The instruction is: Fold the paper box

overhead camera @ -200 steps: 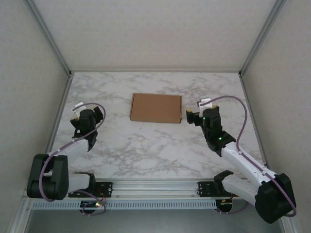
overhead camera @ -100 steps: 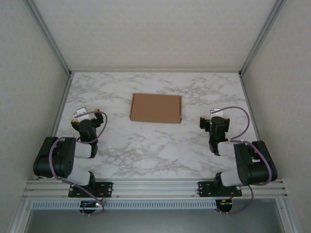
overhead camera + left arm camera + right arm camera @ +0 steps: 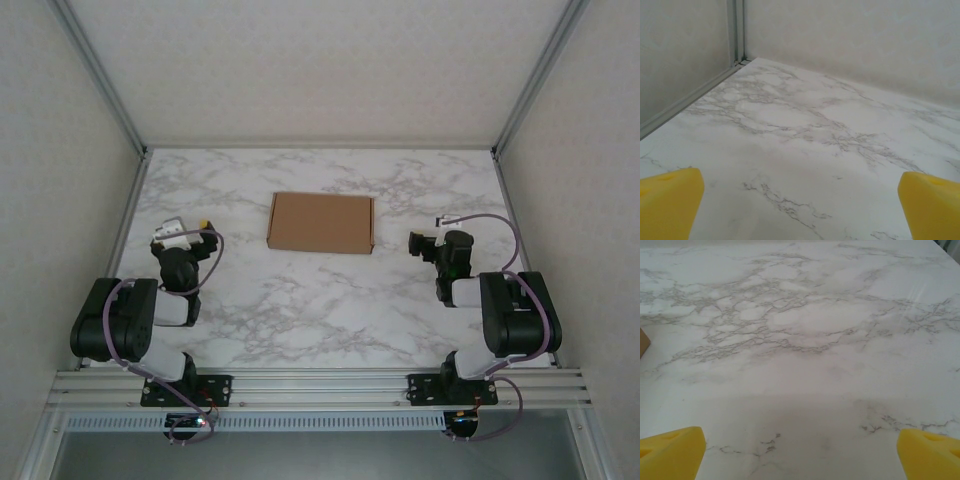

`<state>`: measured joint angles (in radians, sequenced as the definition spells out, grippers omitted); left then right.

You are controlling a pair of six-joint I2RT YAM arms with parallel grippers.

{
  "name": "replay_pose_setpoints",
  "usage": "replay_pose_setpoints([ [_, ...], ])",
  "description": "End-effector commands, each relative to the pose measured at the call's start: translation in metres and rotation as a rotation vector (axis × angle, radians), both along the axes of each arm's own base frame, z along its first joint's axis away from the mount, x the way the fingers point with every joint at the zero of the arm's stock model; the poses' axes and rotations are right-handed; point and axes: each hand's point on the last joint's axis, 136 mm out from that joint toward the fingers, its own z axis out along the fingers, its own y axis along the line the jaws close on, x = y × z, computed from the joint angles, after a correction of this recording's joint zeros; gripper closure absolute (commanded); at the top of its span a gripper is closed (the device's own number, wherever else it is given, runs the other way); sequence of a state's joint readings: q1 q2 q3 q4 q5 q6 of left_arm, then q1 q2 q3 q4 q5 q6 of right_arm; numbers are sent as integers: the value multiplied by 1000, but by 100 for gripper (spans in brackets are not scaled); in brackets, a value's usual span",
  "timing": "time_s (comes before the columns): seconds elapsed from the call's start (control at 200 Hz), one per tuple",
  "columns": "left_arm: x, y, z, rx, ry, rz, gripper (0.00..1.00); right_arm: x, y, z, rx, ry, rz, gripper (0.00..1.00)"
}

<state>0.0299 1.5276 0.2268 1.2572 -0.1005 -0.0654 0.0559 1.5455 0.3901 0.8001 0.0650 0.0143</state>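
Down at the near edge, the metal rail [image 3: 320, 385] carries both bases, and each arm sits tucked close above its own base. On the left, the left gripper [image 3: 185, 230] hangs low over the marble surface [image 3: 300, 300], jaws wide apart and holding nothing. From its wrist camera the left gripper [image 3: 800, 205] shows one yellow pad [image 3: 667, 200] in each bottom corner, with bare marble between them. Over on the right it's the same picture: the right gripper [image 3: 432, 240] hovers with jaws spread wide, nothing between them. The right gripper [image 3: 800, 450] shows its own yellow pads [image 3: 670, 450] at the frame corners. Further out, the paper box [image 3: 320, 222] lies flat on the surface, a closed brown rectangle, between the two grippers and a little beyond them, touching neither. Its brown corner [image 3: 644, 342] peeks in at the left edge of the right wrist view. Beyond the box, open marble runs to the pale back wall [image 3: 320, 70].
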Motion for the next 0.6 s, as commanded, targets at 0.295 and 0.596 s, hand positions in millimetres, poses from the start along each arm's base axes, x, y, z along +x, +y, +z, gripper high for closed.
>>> replay_pose_setpoints([
  [0.295, 4, -6, 3, 4, -14, -65, 1, 5, 7, 9, 20, -28, 39, 1],
  [0.596, 3, -5, 4, 7, -18, -54, 1, 4, 7, 9, 10, -31, 35, 1],
])
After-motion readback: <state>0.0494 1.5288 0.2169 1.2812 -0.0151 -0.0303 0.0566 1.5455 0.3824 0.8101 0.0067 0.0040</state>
